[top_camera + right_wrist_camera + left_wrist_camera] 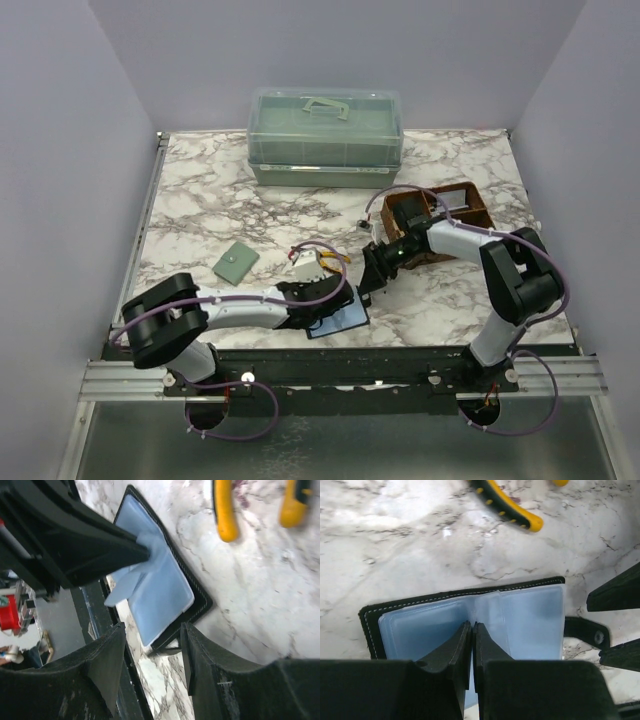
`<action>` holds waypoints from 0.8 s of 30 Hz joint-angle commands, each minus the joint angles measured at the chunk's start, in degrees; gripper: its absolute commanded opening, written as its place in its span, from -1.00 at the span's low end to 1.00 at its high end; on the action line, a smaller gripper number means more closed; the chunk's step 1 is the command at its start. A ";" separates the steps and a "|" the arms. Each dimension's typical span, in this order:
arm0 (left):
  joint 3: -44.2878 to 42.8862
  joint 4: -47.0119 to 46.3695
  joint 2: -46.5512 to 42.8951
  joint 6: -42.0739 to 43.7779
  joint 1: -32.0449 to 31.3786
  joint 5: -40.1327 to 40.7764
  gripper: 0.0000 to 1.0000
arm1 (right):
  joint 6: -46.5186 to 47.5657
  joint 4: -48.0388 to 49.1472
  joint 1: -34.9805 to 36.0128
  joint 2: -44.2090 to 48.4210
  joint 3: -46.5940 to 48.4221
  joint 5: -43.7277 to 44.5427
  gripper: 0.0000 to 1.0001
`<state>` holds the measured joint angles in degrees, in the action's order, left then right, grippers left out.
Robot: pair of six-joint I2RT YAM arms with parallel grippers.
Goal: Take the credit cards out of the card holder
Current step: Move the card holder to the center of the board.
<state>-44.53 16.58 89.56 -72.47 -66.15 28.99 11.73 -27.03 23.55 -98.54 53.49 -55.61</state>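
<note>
The left end effector [472, 626] is pinched together on a blue-grey inner sleeve [122, 587] of the open black card holder [532, 611], which lies flat at the near edge of the marbled desk [200, 200]. The right end effector [152, 630] hangs just beside it, jaws apart.

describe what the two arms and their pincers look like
The left arm and right arm have silver-white links, bulky black joints and looping purple cables. The left pincer and right pincer are matte black, with tapered wedge fingers.
</note>
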 commanded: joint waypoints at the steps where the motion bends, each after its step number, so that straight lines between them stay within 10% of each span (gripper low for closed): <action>1: 9.47 -1.94 -7.09 -2.38 2.00 -2.65 -0.78 | 2.82 -2.88 3.09 -2.20 1.94 1.86 0.07; 24: 23.78 -23.69 -17.49 -0.68 5.24 -8.50 -0.74 | 1.90 -7.73 12.04 -14.38 9.64 -10.97 -0.38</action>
<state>-21.67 -4.62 72.23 -75.40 -61.19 23.07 14.26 -34.06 35.22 -111.57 61.49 -62.06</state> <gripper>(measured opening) 0.123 0.365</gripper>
